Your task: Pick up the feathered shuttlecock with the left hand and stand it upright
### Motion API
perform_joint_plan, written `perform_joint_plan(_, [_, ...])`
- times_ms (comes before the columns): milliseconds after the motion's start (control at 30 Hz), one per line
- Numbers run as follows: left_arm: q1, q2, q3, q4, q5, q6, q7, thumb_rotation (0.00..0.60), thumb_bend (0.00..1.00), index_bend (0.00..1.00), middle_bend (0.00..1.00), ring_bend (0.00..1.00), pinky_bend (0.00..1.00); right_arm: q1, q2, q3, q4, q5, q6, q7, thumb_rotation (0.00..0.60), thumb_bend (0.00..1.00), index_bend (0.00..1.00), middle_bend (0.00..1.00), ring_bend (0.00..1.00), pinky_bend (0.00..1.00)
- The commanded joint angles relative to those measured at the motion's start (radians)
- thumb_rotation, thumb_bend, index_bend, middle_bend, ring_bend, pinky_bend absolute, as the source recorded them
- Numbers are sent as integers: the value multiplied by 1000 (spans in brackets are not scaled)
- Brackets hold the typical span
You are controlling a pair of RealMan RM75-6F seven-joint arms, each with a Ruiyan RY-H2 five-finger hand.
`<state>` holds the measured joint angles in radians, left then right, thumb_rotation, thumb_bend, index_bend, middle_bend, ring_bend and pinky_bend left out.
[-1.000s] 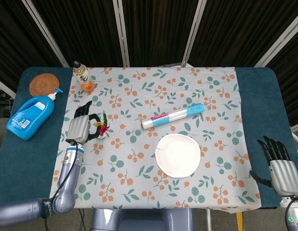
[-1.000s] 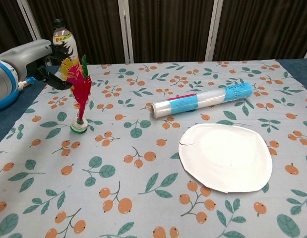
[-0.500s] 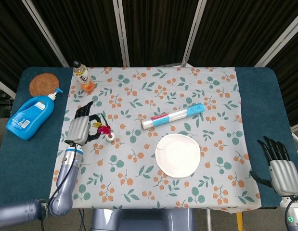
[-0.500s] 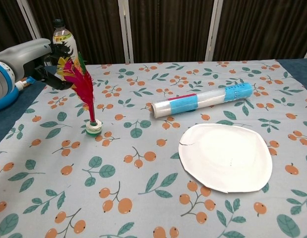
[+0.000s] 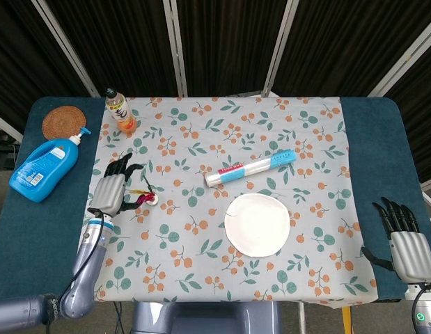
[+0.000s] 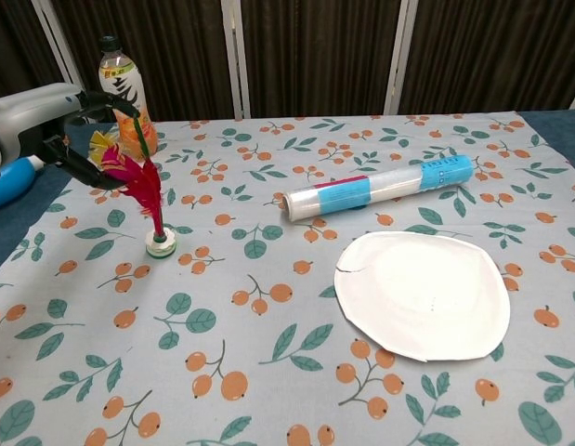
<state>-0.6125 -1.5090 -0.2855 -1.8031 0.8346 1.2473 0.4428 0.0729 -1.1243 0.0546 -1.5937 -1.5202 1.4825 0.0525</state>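
1. Two robot hands show: the left robot hand (image 5: 109, 193) hangs over the left part of the floral tablecloth (image 5: 222, 271), its fingers (image 6: 99, 111) curled about the feather tips of the red, yellow and green feathered shuttlecock (image 6: 143, 190); whether they actually pinch the feathers I cannot tell; the right robot hand (image 5: 404, 240) hangs over the desk's near right corner, fingers spread, holding nothing.
2. The shuttlecock stands on its white round base, tilted, feathers leaning toward the left robot hand, near the cloth's left edge.
3. Open cloth lies in front of the shuttlecock and between it and the white paper plate (image 6: 422, 293); the plate holds nothing.
4. Beyond the plate lies a clear plastic roll with blue and red bands (image 5: 251, 168), on its side, slanted.
5. An orange-drink plastic bottle (image 6: 124, 88) stands upright near the far left edge of the cloth; on the bare blue desk (image 5: 372, 139) to its left lie a blue pump bottle (image 5: 44, 167) and a round woven coaster (image 5: 63, 122).
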Motion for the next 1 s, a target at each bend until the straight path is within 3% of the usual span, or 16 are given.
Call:
perform_joint_plan(33, [8, 15, 7, -15, 15, -2, -13, 600, 219, 38, 0, 0, 0, 0, 0, 0, 0, 1, -1, 0, 600, 112, 95, 0, 0, 0])
perform_joint_plan(233, [34, 73, 29, -66, 84, 14, -39, 600, 214, 26, 0, 0, 0, -1, 0, 0, 1, 2, 0, -2, 600, 112, 96, 0, 0, 0])
perform_joint_plan(433, [93, 173, 89, -115, 219, 59, -72, 600, 214, 25, 0, 0, 0, -2, 0, 0, 2, 0, 2, -6, 600, 112, 96, 0, 0, 0])
perform_joint_plan(700, [200, 318, 225, -95, 461, 160, -44, 600, 214, 32, 0, 0, 0, -1, -3, 0, 11, 2, 3, -57, 600, 112, 94, 0, 0, 0])
perform_joint_plan(867, [324, 380, 360, -39, 587, 251, -35, 600, 201, 22, 0, 0, 0, -2, -7, 1, 2, 16, -3, -115, 600, 112, 89, 0, 0, 0])
perform_joint_plan(1000, [378, 398, 397, -4, 630, 294, -49, 600, 192, 12, 0, 0, 0, 0, -11, 5, -4, 27, -7, -137, 600, 112, 83, 0, 0, 0])
